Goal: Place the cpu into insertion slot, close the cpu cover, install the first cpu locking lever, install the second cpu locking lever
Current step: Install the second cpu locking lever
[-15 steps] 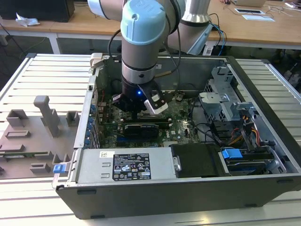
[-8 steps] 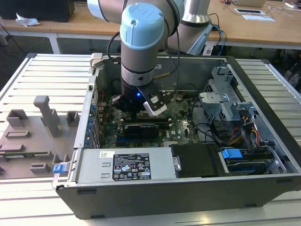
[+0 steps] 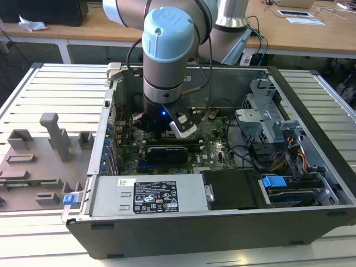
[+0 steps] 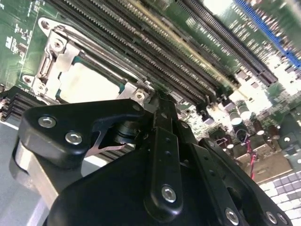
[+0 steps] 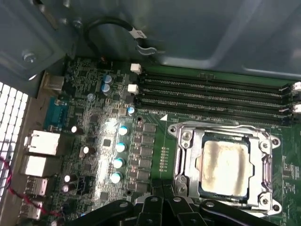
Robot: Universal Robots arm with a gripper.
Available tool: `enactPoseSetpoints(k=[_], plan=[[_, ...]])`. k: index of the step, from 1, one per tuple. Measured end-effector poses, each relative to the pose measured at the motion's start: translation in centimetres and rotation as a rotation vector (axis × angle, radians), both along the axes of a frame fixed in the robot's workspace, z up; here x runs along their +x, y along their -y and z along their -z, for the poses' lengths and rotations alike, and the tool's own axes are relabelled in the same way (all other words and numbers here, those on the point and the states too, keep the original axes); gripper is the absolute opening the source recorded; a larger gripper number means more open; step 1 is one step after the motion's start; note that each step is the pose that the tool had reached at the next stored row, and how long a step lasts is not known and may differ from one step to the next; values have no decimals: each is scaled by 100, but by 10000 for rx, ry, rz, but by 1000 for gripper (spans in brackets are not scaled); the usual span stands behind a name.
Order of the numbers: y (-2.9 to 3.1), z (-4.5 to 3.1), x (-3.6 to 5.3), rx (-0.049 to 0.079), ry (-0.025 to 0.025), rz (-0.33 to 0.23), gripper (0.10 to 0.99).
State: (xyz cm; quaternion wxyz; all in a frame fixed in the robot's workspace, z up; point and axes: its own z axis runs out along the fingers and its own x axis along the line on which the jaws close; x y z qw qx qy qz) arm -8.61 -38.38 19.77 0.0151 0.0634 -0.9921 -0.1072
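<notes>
Cpu (image 5: 224, 167) showing dull, smeared silver-grey metal top. Cpu cover (image 5: 187, 160) around it gleaming as bright stamped metal. Circuit board (image 5: 160, 155) beside cover looking glossy green. Gripper (image 4: 160, 101) near cover appearing matt black with shiny screw heads. Computer case (image 3: 222, 225) around board showing matt grey sheet metal.

Slatted grey table (image 3: 50, 83) in front. Wooden desks (image 3: 83, 28) from 10 to 2 o'clock, papers (image 3: 303, 16) on top. Even daylight.
</notes>
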Motion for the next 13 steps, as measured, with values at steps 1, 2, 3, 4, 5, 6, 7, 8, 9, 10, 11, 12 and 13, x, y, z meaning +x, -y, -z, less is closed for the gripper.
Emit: enactPoseSetpoints(k=[1,2,3,4,5,6,7,8,9,10,11,12,13], plan=[[10,0,0,20,2,-6,106],[13,0,0,25,3,-9,106],[13,-9,0,25,8,-15,106],[13,-24,0,28,14,-17,106],[12,-65,0,32,16,-17,106],[11,-108,4,27,14,-19,106],[3,-109,39,27,6,-18,106],[-5,-108,93,28,-26,-18,106],[-12,-106,141,28,-70,-15,106],[-19,-103,184,28,-113,-17,106],[-29,-97,249,27,-187,-17,106],[-36,-92,296,28,-244,-17,106],[-50,-81,388,27,-353,-17,106]])
